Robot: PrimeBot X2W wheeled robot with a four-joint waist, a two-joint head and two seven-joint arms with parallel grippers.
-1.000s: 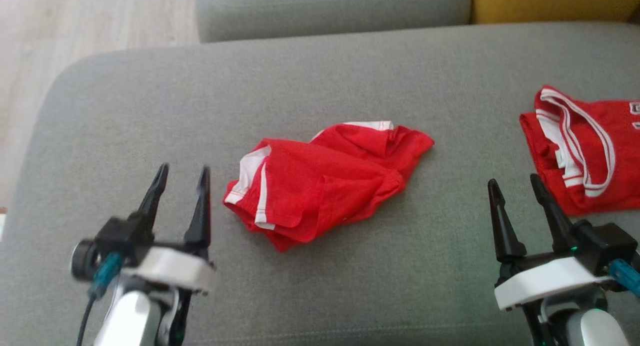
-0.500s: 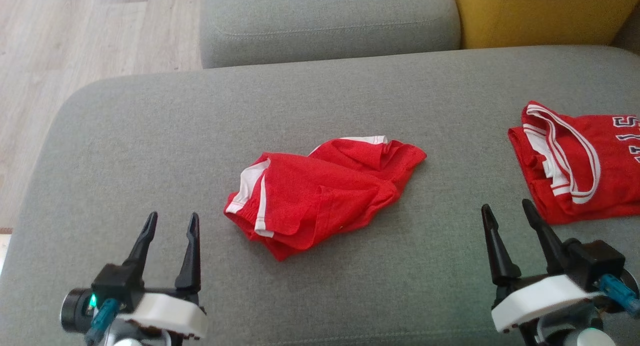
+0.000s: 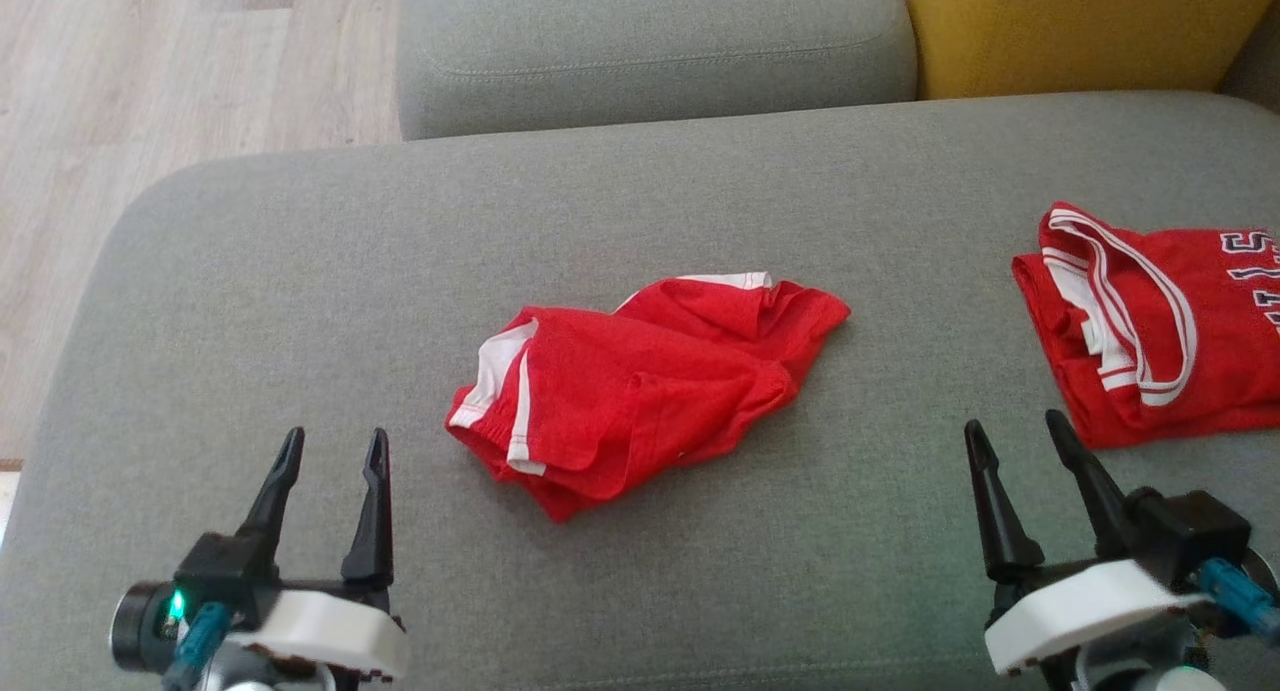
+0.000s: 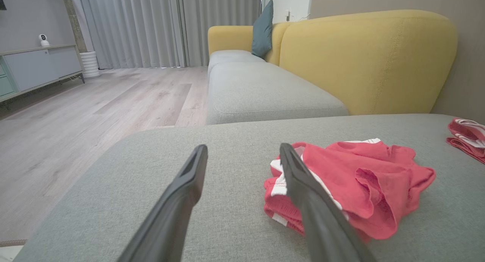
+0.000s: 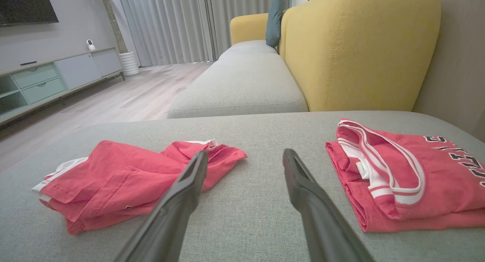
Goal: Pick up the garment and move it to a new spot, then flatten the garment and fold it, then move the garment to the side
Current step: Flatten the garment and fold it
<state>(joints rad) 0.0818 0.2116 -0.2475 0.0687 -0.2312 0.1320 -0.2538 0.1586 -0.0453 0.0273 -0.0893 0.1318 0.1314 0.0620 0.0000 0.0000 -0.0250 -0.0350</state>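
The crumpled red cloth garment with white stripes (image 3: pixel 640 381) lies in the middle of the soft grey sofa cushion (image 3: pixel 300 271), between the left gripper (image 3: pixel 335 436) and the right gripper (image 3: pixel 1013 421) (both have fingers wide open, holding nothing).

Grey sofa seat (image 3: pixel 300 271) with crumpled red garment (image 3: pixel 650 391), folded red jersey (image 3: pixel 1200 371).

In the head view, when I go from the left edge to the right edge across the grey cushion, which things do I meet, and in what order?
left gripper → crumpled red garment → folded red jersey. The right gripper lies nearer the camera, level sideways with the jersey's left part, so I leave it out of the order.
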